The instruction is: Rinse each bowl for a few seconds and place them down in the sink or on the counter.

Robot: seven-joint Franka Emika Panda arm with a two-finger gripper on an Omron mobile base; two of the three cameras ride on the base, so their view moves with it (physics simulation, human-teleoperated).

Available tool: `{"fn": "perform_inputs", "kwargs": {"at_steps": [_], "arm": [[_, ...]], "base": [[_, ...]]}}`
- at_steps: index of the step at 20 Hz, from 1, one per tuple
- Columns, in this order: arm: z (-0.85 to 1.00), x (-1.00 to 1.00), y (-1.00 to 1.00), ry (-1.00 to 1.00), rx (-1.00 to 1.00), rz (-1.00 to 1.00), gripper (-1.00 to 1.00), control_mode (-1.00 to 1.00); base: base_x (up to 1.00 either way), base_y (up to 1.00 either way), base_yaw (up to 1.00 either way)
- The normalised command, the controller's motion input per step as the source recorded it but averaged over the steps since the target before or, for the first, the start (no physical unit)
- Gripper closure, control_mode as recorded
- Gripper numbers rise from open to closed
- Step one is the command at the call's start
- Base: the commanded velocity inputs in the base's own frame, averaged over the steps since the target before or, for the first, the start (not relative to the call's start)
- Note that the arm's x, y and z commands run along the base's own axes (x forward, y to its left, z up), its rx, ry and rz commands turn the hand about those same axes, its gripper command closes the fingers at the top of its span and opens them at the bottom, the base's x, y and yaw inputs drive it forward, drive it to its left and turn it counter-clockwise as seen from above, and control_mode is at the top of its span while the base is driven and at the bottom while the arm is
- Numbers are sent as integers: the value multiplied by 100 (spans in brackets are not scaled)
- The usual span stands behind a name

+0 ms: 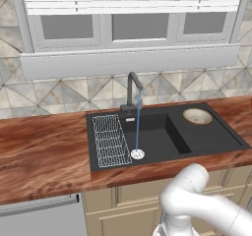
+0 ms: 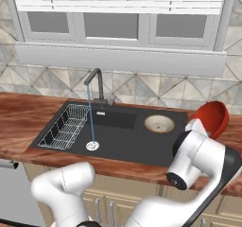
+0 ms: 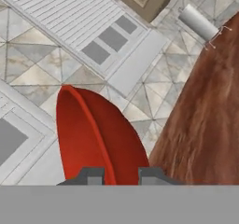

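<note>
My gripper is shut on the rim of the glossy red bowl, one finger on each side of its wall. In the right base view the red bowl hangs tilted on edge above the counter, just right of the black sink. The beige bowl sits upright on the sink's shallow right shelf, also seen from the left as a cream bowl. Water runs from the dark faucet down onto the silver drain.
A white wire rack lies in the left part of the sink basin. Reddish wood counter stretches left of the sink. A window and tiled wall stand behind. A paper towel roll shows by the wall.
</note>
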Motion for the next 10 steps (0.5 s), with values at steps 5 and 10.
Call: {"fn": "perform_inputs", "kwargs": {"at_steps": [5,10], "arm": [[50,-27,32,25,-17,17,100,-100],[63,-24,27,24,-13,17,100,-100]], "base": [[0,0,0],[0,0,0]]}}
